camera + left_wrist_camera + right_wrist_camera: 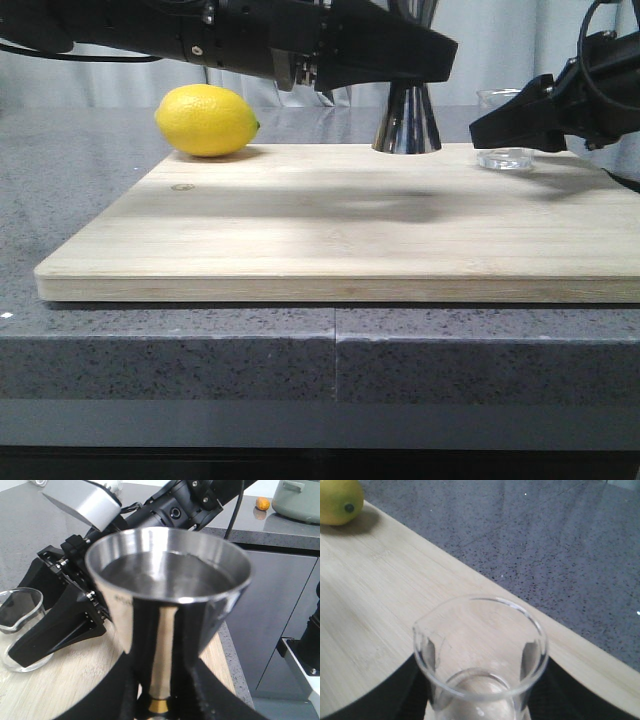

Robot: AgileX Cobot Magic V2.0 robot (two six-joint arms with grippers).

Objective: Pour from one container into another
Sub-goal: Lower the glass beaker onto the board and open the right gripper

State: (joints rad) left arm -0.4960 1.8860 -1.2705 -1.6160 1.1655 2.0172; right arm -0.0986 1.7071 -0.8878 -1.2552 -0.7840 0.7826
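Small clear glass beaker [505,152] upright near the far right corner of the wooden cutting board [330,230], with the right gripper [512,127] clenched on its sides, black fingers [532,655] seen through the glass wall at both sides in the right wrist view. Just to its left above the same board, the steel jigger [407,122] held upright in the air, gold band [159,706] at the waist, grasped around that narrow waist by the left gripper [160,692], liquid visible in its upper cup. Further left near the board's far edge, a yellow lemon [206,121], well apart from both, all over a speckled grey countertop [200,345].
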